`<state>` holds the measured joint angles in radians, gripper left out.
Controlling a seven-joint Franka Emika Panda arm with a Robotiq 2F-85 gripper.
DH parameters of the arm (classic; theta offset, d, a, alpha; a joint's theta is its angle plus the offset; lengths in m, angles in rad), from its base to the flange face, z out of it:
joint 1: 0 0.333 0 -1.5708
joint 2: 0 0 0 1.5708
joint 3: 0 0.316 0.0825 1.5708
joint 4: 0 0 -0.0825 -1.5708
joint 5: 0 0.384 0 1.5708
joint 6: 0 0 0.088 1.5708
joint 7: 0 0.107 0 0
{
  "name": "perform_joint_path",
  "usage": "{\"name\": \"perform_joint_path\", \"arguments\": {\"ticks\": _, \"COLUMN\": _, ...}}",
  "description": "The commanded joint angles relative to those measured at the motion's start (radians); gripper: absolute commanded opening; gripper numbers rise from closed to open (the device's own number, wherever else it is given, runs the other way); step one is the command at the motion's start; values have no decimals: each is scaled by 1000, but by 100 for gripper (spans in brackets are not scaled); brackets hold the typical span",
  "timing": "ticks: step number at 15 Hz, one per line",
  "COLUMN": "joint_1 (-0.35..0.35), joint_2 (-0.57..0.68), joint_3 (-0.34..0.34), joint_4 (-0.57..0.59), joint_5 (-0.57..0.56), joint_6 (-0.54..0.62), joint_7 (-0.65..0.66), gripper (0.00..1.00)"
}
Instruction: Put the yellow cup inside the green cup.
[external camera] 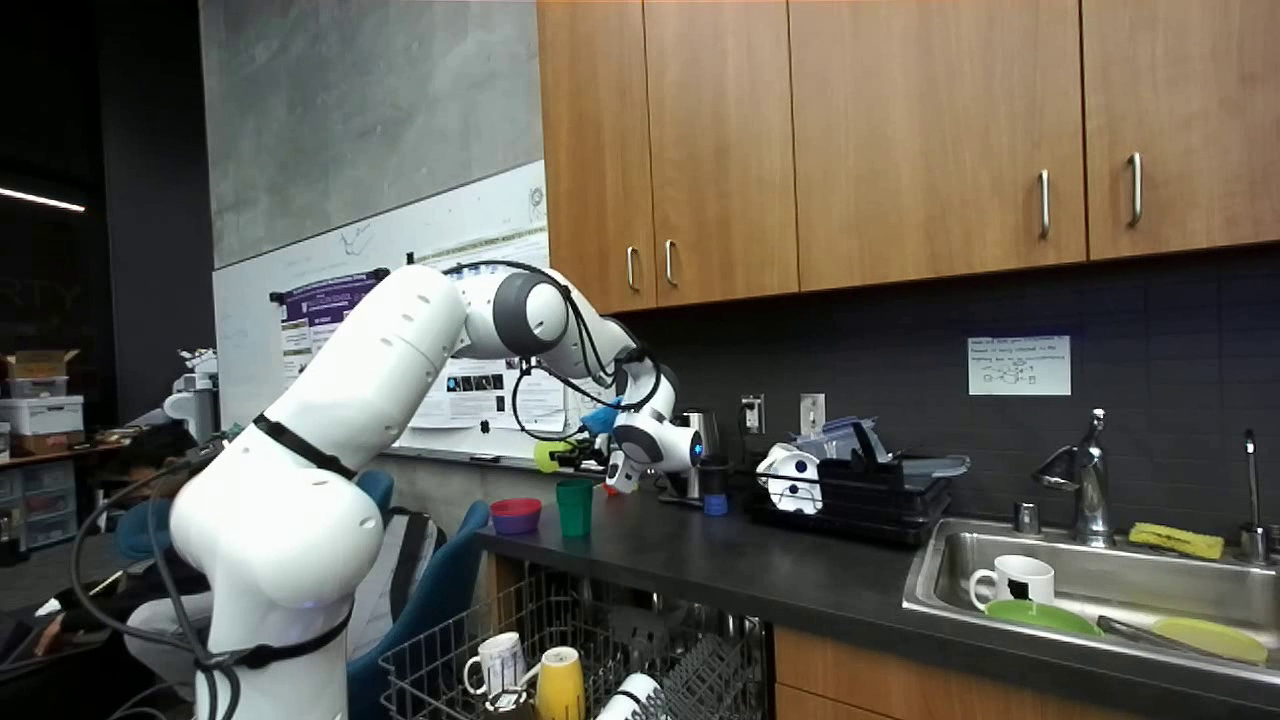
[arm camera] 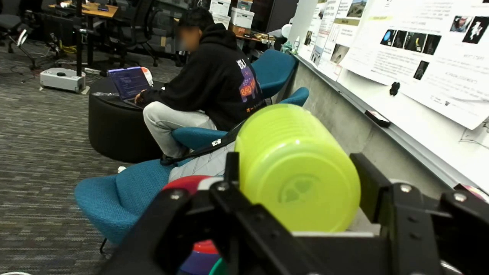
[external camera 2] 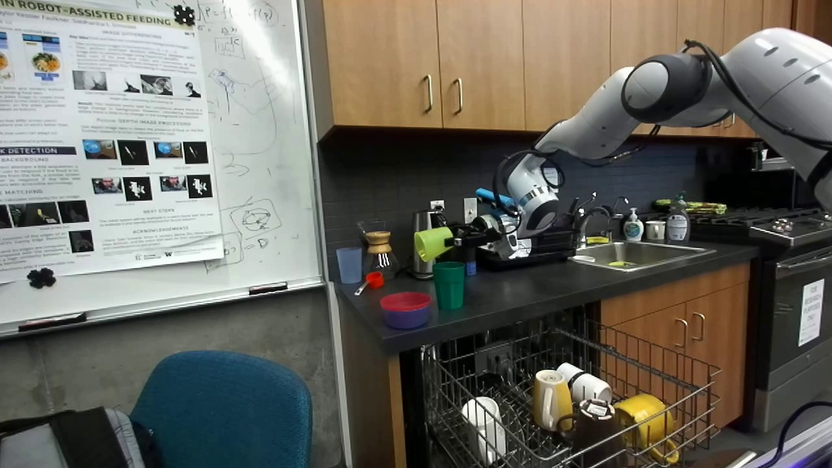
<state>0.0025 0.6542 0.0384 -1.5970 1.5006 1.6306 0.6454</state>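
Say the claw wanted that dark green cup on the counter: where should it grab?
The green cup is probably best gripped on opposite sides of its upper wall, from above: it stands upright, widens upward and shows no handle, while bowls sit beside it. The claw holds the yellow cup, though.

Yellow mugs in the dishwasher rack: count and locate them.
2. In an exterior view, the paler yellow mug is left of the dark mug in the picture; the brighter yellow mug is right of it. More could be hidden behind these.

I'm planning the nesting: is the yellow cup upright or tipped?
Tipped: the yellow cup is nearly sideways in an exterior view, its mouth facing away from the end effector.
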Motion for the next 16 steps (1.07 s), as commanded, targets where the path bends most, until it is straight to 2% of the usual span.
{"name": "perform_joint_path", "arguments": {"ticks": 1, "joint_1": 1, "joint_2": 8, "joint_3": -5, "joint_4": 17, "joint_5": 21, "joint_6": 12, "joint_7": 7, "gripper": 45}}
{"name": "perform_joint_path", "arguments": {"ticks": 16, "joint_1": -8, "joint_2": 19, "joint_3": -5, "joint_4": 0, "joint_5": 41, "joint_6": 27, "joint_7": -3, "gripper": 45}}
